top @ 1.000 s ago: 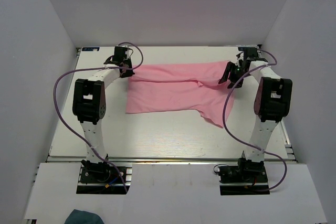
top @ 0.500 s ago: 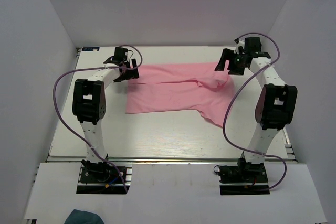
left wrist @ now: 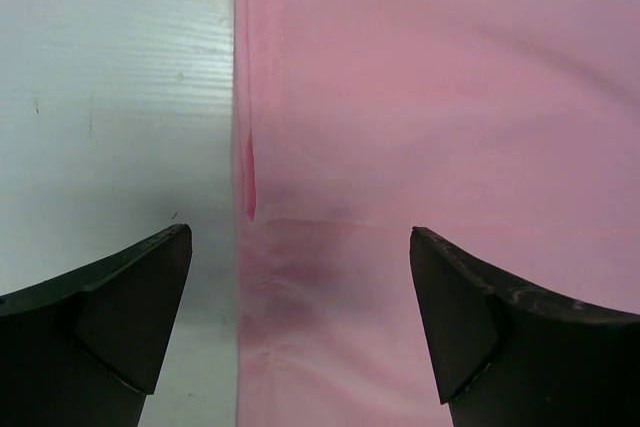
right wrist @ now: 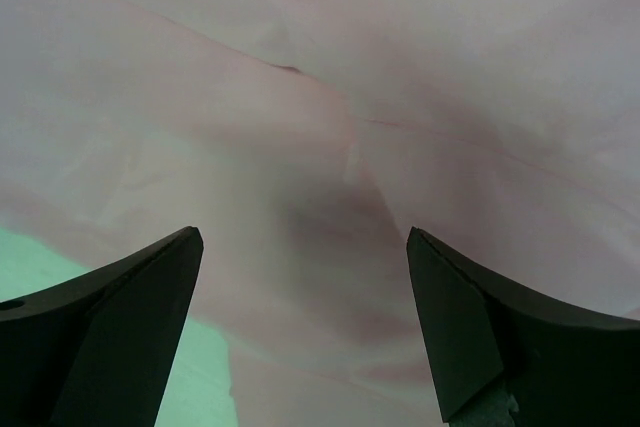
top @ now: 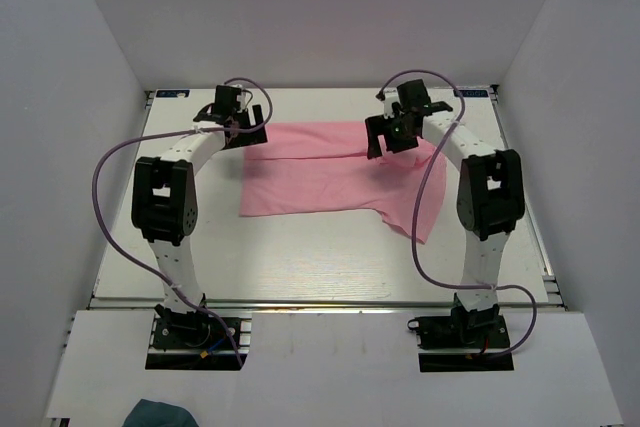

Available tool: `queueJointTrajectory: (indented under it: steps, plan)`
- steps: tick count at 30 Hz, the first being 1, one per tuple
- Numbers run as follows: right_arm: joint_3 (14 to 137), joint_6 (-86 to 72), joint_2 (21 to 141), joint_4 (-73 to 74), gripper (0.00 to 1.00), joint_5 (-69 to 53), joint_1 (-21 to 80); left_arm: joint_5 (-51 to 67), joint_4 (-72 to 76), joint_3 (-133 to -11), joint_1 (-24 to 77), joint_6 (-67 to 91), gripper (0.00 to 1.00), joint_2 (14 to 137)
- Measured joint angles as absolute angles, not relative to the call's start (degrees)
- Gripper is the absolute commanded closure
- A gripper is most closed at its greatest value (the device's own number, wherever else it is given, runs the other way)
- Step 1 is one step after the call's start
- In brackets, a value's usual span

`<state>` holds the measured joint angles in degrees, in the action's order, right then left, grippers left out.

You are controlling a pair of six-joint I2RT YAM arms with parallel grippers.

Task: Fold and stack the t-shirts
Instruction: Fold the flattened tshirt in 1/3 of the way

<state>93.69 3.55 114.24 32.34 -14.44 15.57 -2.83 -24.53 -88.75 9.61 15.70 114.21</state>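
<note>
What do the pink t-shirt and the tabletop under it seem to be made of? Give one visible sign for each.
T-shirt: thin soft fabric, matte, likely cotton knit; it lies in limp layered folds. Tabletop: probably white laminate or painted wood, matte; faint straight grain lines show.

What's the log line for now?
t-shirt: partly folded on table | left gripper: open over its edge | right gripper: open above it
</note>
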Motion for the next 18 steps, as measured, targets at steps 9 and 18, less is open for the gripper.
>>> queueJointTrajectory:
  steps: [9, 18]
  plan:
    - [95.13, 1.98, 121.47, 32.97, 0.28, -7.03, 17.78, -2.33, -24.82, -81.69, 9.61, 15.73, 0.0, 112.44]
    - [97.73, 0.34, 123.7, 32.32, 0.29, -5.26, 19.09, -2.35, -25.21, -80.23, 9.54, 15.73, 0.0, 112.42]
